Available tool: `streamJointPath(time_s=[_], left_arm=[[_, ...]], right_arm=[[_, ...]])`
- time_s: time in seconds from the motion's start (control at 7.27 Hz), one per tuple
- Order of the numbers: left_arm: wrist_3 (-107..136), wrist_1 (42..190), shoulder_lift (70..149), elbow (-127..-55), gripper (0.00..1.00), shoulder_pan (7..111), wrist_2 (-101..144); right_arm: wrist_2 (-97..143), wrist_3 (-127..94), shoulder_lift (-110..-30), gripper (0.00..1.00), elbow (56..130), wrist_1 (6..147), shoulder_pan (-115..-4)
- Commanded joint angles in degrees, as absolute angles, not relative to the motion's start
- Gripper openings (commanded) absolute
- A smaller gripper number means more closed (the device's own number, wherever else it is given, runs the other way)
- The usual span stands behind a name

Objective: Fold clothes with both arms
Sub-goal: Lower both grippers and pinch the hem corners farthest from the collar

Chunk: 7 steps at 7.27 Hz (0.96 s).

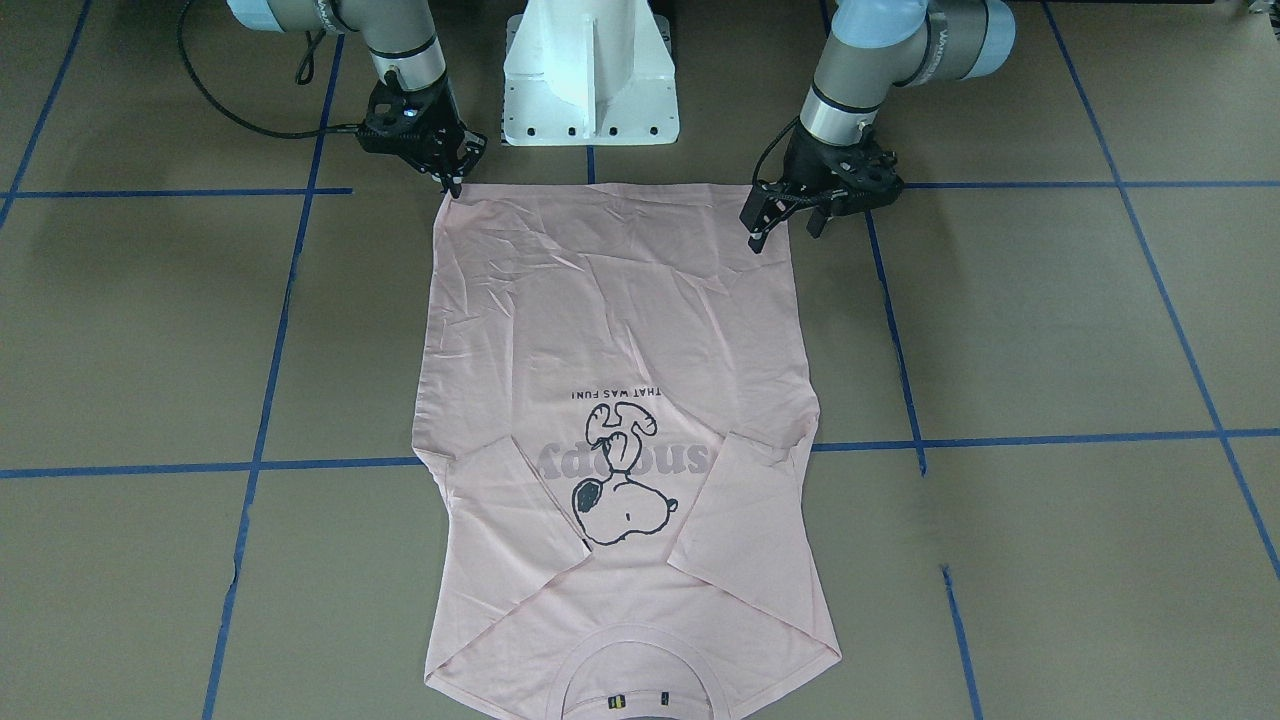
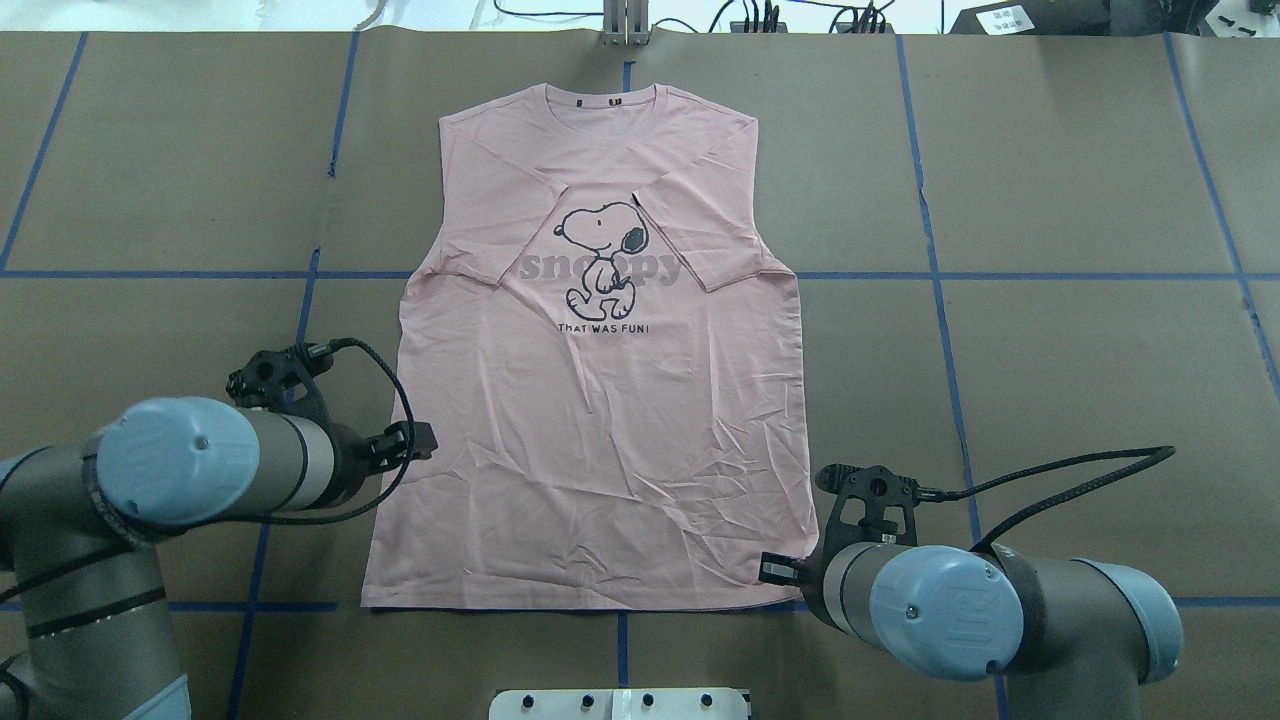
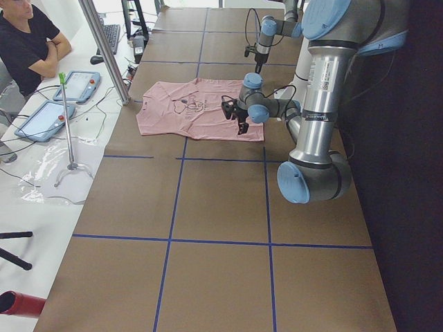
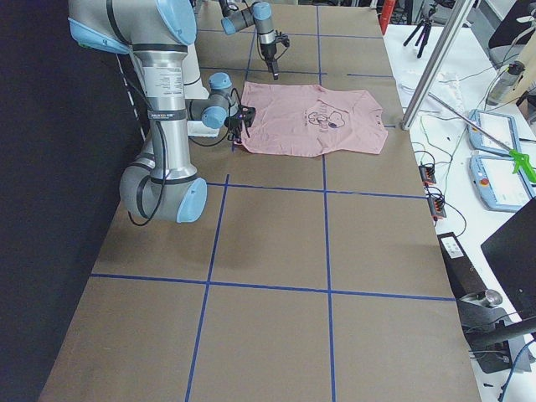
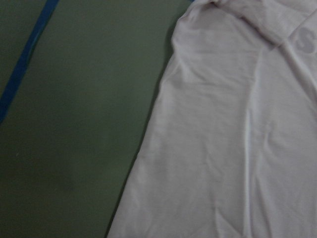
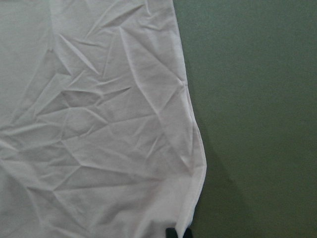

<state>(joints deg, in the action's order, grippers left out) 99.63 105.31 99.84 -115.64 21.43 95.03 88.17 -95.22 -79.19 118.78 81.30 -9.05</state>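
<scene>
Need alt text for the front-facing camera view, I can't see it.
A pale pink T-shirt lies flat, print up, sleeves folded in, hem toward the robot. The left gripper is open at one hem corner; the right gripper is at the other corner, its grip unclear.

Your count: one pink T-shirt point(image 2: 600, 450); two robot arms, the left arm point(image 2: 170, 470) and the right arm point(image 2: 950, 610); two grippers, the left gripper point(image 1: 788, 230) and the right gripper point(image 1: 455, 183); one white pedestal point(image 1: 590, 70); two tablets point(image 3: 76, 86) point(image 3: 43, 119); one seated person point(image 3: 28, 41).
</scene>
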Motion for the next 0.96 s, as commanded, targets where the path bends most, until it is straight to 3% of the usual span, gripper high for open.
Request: streamJointPath(time_s=[0.0,0.83], left_arm=[[108.5,100.7,99.1,-116.8,1.0,13.7,90.9],[112.6,98.8,96.7,-116.7,0.98,9.8,89.6]], right_arm=[[88.3,-95.2,-79.2,0.0,118.8,81.3,-9.5],[88.3,-95.2,-77.3,0.0,118.7,81.6,-9.8]])
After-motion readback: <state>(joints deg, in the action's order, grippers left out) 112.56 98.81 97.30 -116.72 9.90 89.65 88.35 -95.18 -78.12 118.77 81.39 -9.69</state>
